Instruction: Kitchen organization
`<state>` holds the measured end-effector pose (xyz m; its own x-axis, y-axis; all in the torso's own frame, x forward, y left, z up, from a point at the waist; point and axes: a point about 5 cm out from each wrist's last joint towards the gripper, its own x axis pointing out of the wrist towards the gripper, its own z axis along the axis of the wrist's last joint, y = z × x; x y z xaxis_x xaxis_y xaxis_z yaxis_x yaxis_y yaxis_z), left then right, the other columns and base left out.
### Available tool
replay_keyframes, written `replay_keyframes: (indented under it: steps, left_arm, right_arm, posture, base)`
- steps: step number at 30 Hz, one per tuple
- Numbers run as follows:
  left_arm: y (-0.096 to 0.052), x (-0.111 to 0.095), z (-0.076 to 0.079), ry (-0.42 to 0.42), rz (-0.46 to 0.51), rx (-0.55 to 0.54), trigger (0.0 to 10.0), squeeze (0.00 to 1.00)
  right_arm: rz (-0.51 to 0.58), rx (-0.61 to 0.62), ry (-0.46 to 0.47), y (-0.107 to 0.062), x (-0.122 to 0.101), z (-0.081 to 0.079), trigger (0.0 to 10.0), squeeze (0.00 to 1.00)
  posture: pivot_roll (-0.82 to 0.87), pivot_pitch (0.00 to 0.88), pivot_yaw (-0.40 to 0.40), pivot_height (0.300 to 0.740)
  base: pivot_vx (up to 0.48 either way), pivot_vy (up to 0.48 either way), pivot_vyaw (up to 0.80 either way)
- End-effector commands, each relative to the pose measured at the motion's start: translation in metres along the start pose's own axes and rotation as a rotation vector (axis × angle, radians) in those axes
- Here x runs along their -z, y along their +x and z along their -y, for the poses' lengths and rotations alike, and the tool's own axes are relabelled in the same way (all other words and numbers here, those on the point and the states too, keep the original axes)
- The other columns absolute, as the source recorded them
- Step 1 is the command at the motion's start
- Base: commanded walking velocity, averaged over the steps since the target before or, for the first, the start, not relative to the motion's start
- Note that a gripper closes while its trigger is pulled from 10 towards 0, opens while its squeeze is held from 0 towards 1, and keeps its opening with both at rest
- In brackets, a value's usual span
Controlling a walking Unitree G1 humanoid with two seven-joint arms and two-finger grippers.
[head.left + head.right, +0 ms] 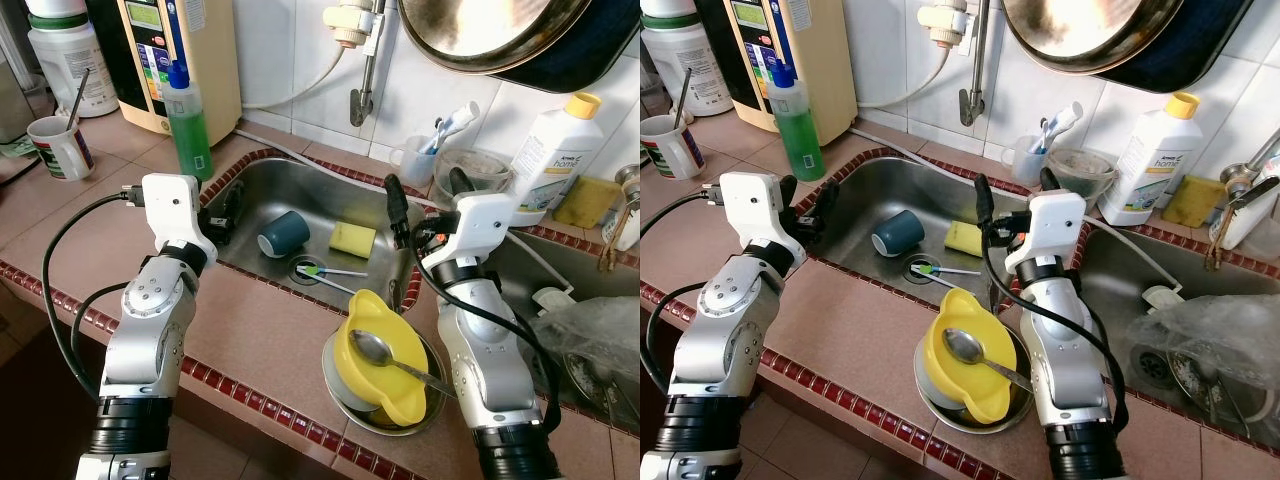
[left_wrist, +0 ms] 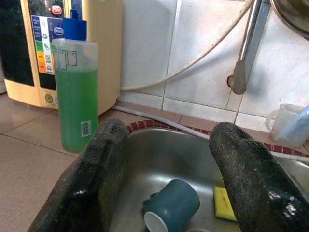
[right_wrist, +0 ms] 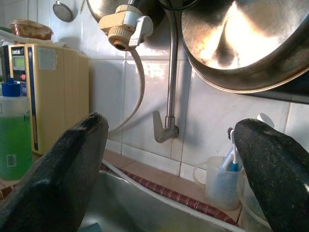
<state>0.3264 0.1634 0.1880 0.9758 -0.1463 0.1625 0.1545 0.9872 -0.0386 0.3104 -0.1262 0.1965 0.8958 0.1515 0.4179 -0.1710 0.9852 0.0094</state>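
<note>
A teal mug [image 1: 284,233] lies on its side in the steel sink [image 1: 300,185], beside a yellow sponge [image 1: 352,238] and a toothbrush [image 1: 335,272] at the drain. My left gripper [image 1: 220,212] hovers open at the sink's left rim; along its fingers [image 2: 91,183] I see the mug [image 2: 171,208] just ahead and below. Open and holding nothing, my right gripper [image 1: 424,185] is raised over the sink's right rim and points at the tiled wall. On the front counter a yellow bowl [image 1: 383,368] with a spoon [image 1: 375,347] rests in a metal bowl [image 1: 330,378].
A green soap bottle [image 1: 190,125] and a cream appliance [image 1: 190,50] stand behind the left rim. A cup of toothbrushes [image 1: 415,160], a glass bowl [image 1: 470,170] and a white bottle [image 1: 555,160] line the back. A wok [image 1: 500,35] hangs overhead. A plastic bag [image 1: 590,340] fills the right basin.
</note>
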Motion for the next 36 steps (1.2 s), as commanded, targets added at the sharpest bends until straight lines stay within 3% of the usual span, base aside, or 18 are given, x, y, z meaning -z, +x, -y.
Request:
replay_keyframes:
  steps: [1,8,23,36]
  left_arm:
    - [0.0006,-0.0041,0.002,0.01,0.008,0.002,10.0,0.0]
    - [0.0007,-0.0043,0.0022,0.008,0.004,-0.002,10.0,0.0]
    - [0.0031,-0.0069,0.0012,0.013,0.013,-0.007,10.0,0.0]
    - [0.0053,-0.0094,0.0016,0.009,0.024,-0.002,10.0,0.0]
  right_arm:
    - [0.041,0.0,0.0,0.0027,-0.0085,0.002,10.0,0.0]
    - [0.043,-0.002,0.002,0.003,-0.0089,0.002,10.0,0.0]
    - [0.045,-0.001,0.006,0.0049,-0.0088,0.0016,10.0,0.0]
    - [0.048,-0.001,0.005,0.0058,-0.0087,0.0016,10.0,0.0]
  posture:
    - [0.09,0.0,-0.067,0.74]
    - [0.09,0.0,-0.068,0.74]
    - [0.09,0.0,-0.067,0.74]
    - [0.09,0.0,-0.067,0.74]
  base:
    - [0.0,0.0,0.0]
    - [0.0,0.0,0.0]
    - [-0.262,0.0,0.0]
    - [0.0,0.0,0.0]
